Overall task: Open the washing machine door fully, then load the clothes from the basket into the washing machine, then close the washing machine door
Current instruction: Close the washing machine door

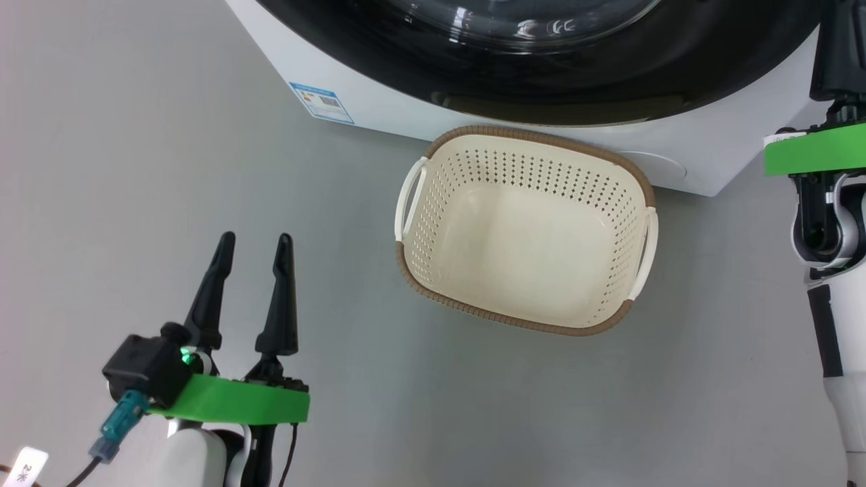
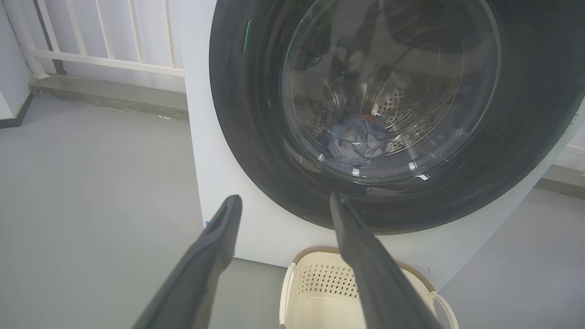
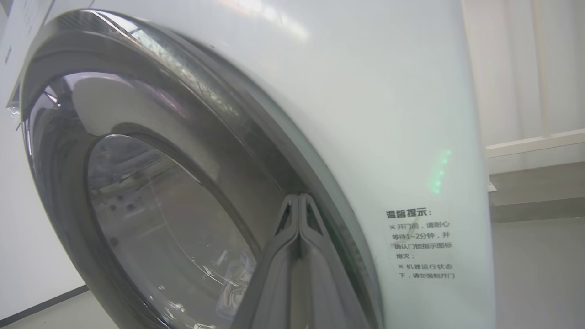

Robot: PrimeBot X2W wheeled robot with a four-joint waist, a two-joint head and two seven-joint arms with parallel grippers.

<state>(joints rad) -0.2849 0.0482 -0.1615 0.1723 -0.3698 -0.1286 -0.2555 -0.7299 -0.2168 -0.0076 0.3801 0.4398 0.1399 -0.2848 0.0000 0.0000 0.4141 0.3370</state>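
The washing machine (image 1: pixel 379 108) stands white at the top of the head view, and its black glossy door (image 1: pixel 609 88) lies shut against its front. Through the door glass (image 2: pixel 393 91) the clothes (image 2: pixel 356 139) lie bunched low in the steel drum, bluish with a bit of orange. The cream basket (image 1: pixel 541 169) sits on the floor before the machine, nothing inside it. Left of the basket, my left gripper (image 1: pixel 255 238) hovers open and holds nothing; its fingers (image 2: pixel 219 237) point at the door's lower part. My right gripper (image 3: pixel 299 197) is shut, its tips at the door's rim (image 3: pixel 320 183).
Grey floor (image 1: pixel 101 169) spreads wide to the left of the machine. My right forearm with its green ring (image 1: pixel 815 152) rises along the right edge. A white railing (image 2: pixel 105 59) stands behind the machine. A blue label (image 1: pixel 321 101) marks its lower corner.
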